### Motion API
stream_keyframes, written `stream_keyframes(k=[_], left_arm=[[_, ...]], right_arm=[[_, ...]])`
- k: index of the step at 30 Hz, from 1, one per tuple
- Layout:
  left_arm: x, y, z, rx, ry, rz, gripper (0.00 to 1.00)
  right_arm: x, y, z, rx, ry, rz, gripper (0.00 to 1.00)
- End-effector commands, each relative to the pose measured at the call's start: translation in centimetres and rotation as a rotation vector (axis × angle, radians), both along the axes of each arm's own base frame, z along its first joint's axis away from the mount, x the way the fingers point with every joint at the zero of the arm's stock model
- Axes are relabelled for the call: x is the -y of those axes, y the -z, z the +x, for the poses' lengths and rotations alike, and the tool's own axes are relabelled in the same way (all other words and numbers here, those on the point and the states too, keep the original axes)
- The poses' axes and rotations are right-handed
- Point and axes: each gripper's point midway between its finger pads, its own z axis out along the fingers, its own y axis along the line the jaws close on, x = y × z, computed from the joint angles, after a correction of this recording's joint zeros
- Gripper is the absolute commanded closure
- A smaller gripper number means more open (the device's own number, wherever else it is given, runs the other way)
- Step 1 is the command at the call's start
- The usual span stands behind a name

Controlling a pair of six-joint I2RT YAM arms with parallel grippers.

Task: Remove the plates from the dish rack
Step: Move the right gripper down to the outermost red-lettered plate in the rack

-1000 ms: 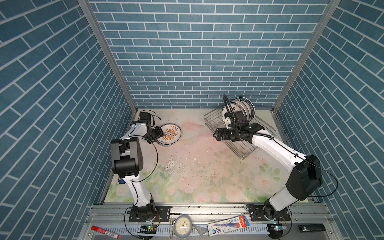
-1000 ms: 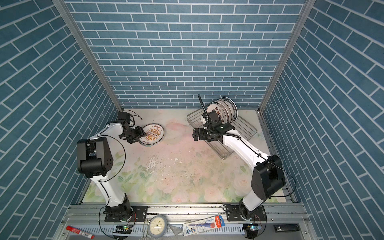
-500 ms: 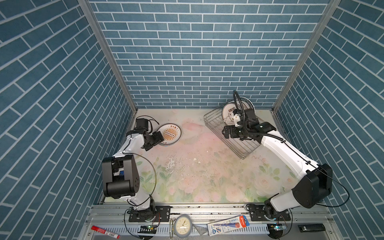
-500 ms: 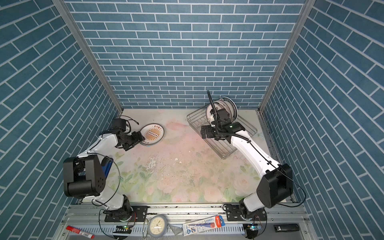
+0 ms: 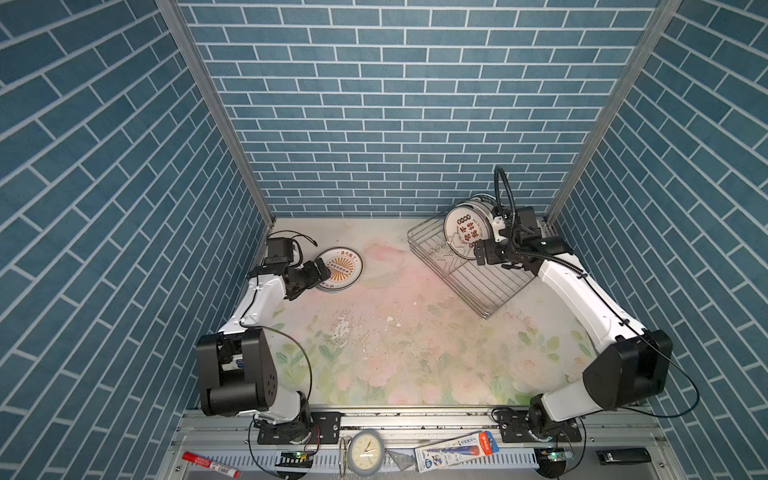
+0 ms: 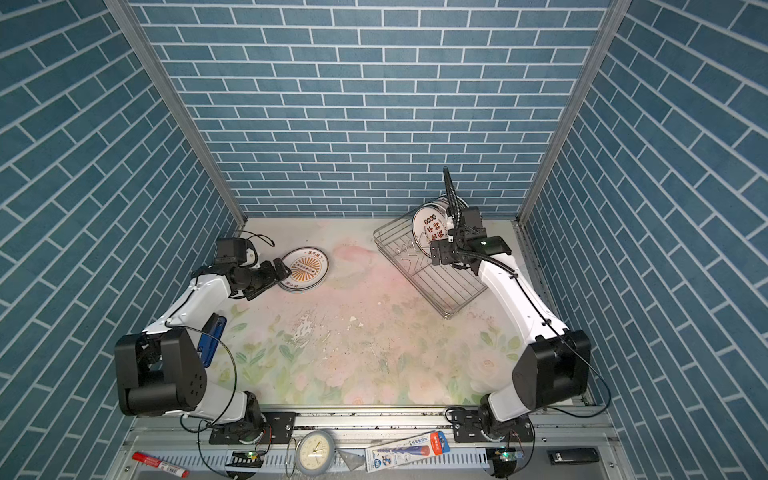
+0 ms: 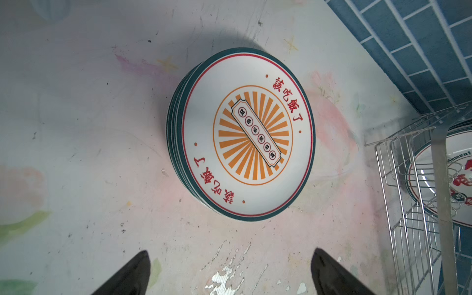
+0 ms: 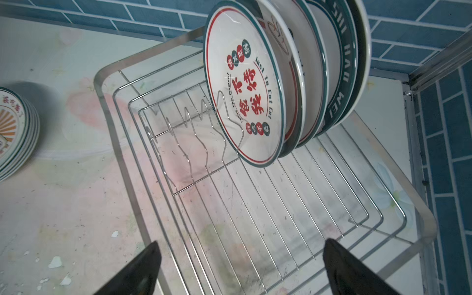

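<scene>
I had the left gripper (image 7: 229,251) spread empty, plate stack (image 7: 242,132) just ahead; right gripper (image 8: 241,242) spread too, racked plates (image 8: 245,97) ahead in the dish rack (image 8: 122,163).

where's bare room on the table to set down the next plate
The widest bare stretch of table lies between the plate stack and the dish rack, running to the near edge. The rack's near half is empty wire. Crowded: the rack's far corner, where upright plates stand by the right gripper.
</scene>
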Motion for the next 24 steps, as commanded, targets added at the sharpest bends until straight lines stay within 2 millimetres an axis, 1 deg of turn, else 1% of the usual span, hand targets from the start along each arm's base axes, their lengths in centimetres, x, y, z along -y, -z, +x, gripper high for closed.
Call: stream_keyframes(k=[1, 2, 5, 8, 10, 15, 19, 22, 24], left_arm=[[0.4, -0.3, -0.8, 0.02, 0.015, 0.0, 0.01], [0.4, -0.4, -1.0, 0.023, 0.015, 0.002, 0.01], [0.6, -0.7, -1.5, 0.04, 0.008, 0.001, 0.01], [1.1, -1.1, -1.8, 0.074, 0.003, -0.012, 0.01], [1.3, -1.1, -2.2, 0.065, 0.009, -0.007, 0.01], [2.0, -1.1, -2.7, 0.064, 0.029, 0.027, 0.01], [3.4, -0.5, -2.8, 0.047, 0.054, -0.033, 0.01], [3.9, 0.2, -2.9, 0.024, 0.075, -0.014, 0.01], [4.1, 0.2, -3.0, 0.028, 0.081, -0.001, 0.01]], right_arm=[[0.2, -0.1, 1.5, 0.022, -0.04, -0.06, 0.01], [0.3, 0.3, 1.8, 0.017, -0.04, -0.064, 0.01], [0.2, 0.7, 2.4, 0.023, -0.042, -0.065, 0.01], [0.1, 0.6, 2.9, 0.041, -0.044, -0.059, 0.01], [0.1, 0.6, 3.2, 0.042, -0.044, -0.058, 0.01], [-0.1, 1.3, 3.7, 0.028, -0.053, -0.052, 0.01], [-0.2, 1.8, 4.3, 0.018, -0.054, -0.049, 0.01], [-0.1, 2.2, 4.9, 0.009, -0.051, -0.04, 0.02], [-0.1, 2.4, 5.2, -0.001, -0.047, -0.033, 0.03]])
